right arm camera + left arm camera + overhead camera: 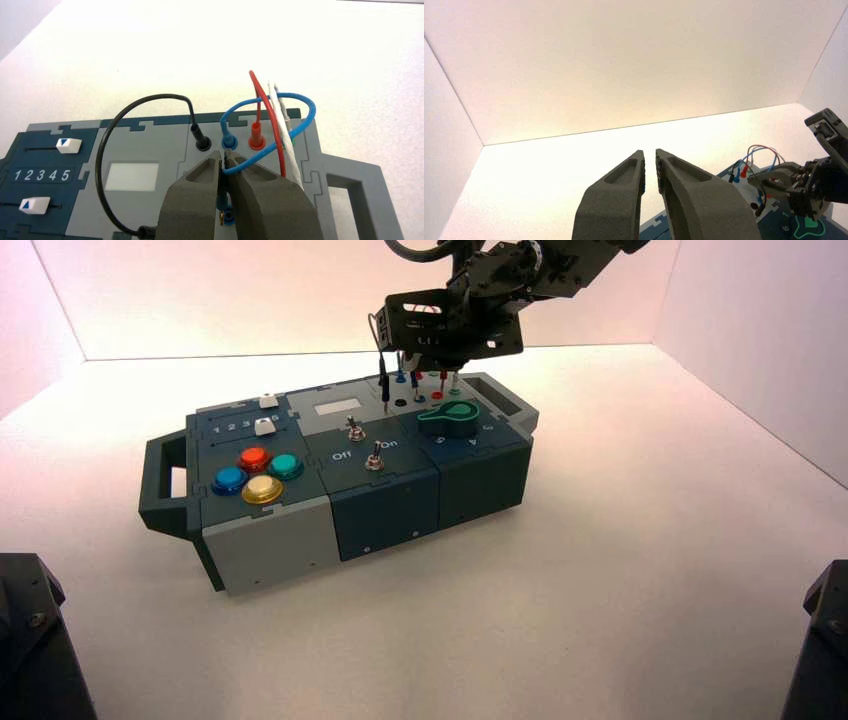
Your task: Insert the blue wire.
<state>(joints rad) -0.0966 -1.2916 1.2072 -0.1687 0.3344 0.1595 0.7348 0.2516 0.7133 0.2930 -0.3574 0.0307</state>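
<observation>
The blue wire [300, 107] loops up over the back of the box [270, 530]. One of its plugs stands in a blue socket [229, 141] in the back row. My right gripper [223, 156] is shut on its other plug [221, 192], pin pointing down, just above a second blue socket [228, 216]. In the high view the right gripper [440, 365] hangs over the box's socket panel. My left gripper [650, 152] is parked away from the box, fingers nearly together and empty.
A black lead [107, 150] arcs from a black socket beside the blue one, its other plug loose. A red lead [265, 100] and a white wire [285, 135] stand on the other side. The box also bears sliders [67, 145], toggle switches [374, 455], a green knob [450, 420] and coloured buttons [255, 472].
</observation>
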